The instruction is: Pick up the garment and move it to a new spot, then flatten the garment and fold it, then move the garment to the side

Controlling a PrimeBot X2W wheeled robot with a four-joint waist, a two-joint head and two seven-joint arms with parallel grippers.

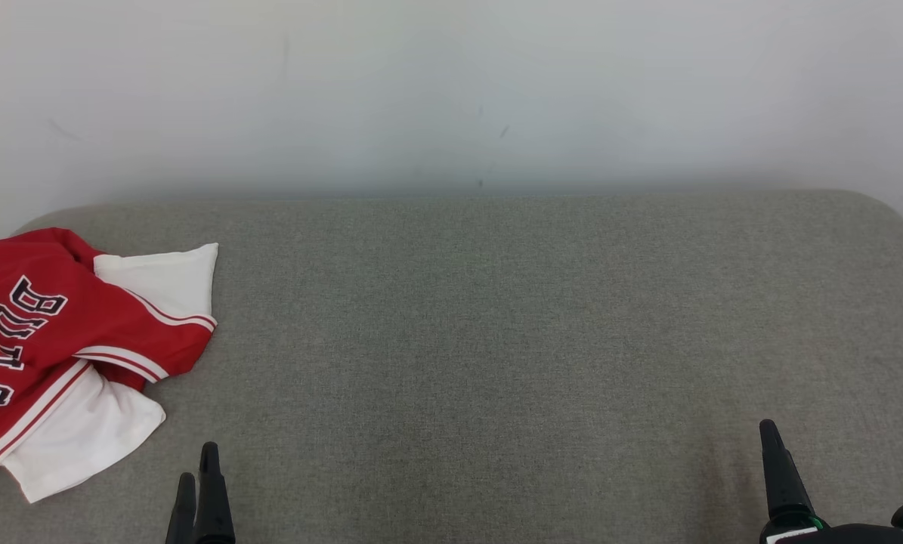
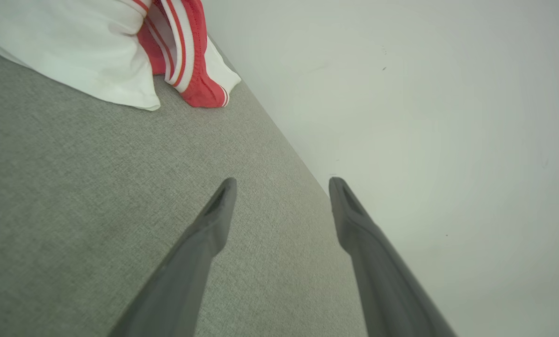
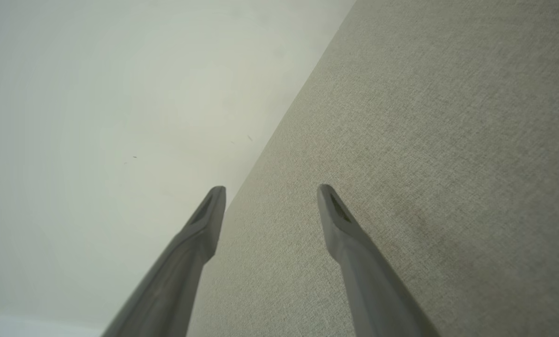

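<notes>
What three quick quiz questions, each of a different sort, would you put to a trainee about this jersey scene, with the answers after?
1. True or false: the red and white jersey lies folded flat at the middle of the grey fabric surface.
2. Multiple choice: which jaws are nearer the jersey? A, the left jaws; B, the right jaws; C, both equally near.
3. Short answer: what do the two pairs of jaws hold?
Key: 1 false, it lies crumpled at the surface's left edge. 2 A. 3 nothing; both stand open and empty.
</notes>
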